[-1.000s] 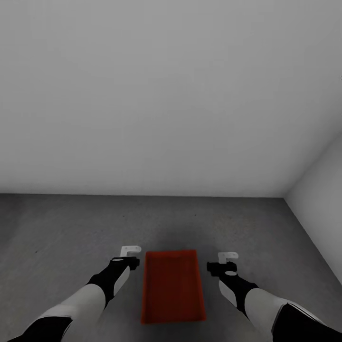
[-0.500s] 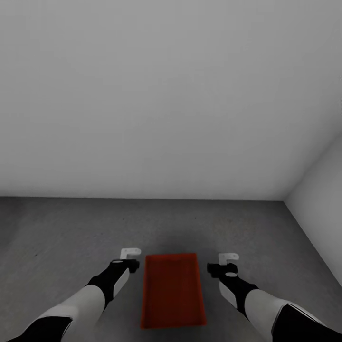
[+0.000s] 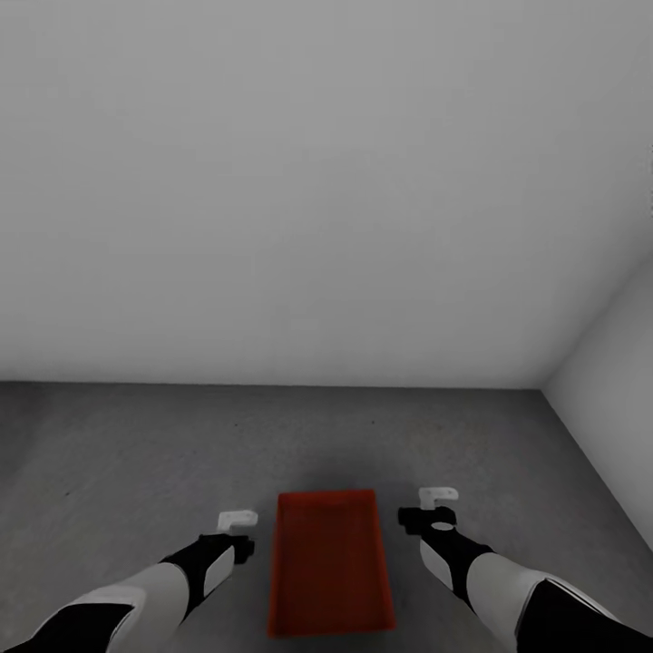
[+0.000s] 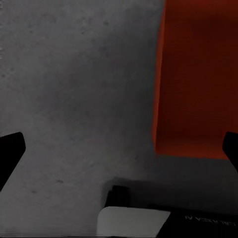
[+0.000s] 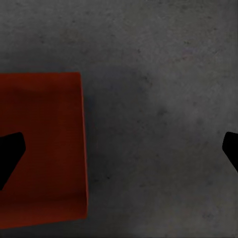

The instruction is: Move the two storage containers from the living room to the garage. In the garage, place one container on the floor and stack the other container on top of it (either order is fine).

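One orange-red storage container (image 3: pixel 331 562) rests open side up on the dark grey garage floor (image 3: pixel 136 453), straight ahead of me between my two arms. My left gripper (image 3: pixel 238 528) hovers just to its left, open and holding nothing. On the other side my right gripper (image 3: pixel 438 504) hangs open too, clear of the bin. The left wrist view has the container (image 4: pixel 198 74) beyond the spread fingertips (image 4: pixel 11 152), with a gap of floor between. Under the right gripper (image 5: pixel 119 151) I see the container's corner (image 5: pixel 42 148) and bare concrete.
A plain grey-white wall (image 3: pixel 317 181) stands a short way behind the container. A second wall (image 3: pixel 617 390) closes the right side, forming a corner. Speckled concrete stretches away to the left.
My left arm has drawn back toward me, away from the container's far end. The right arm has barely moved. The head view has shifted slightly, and the container lies as before.
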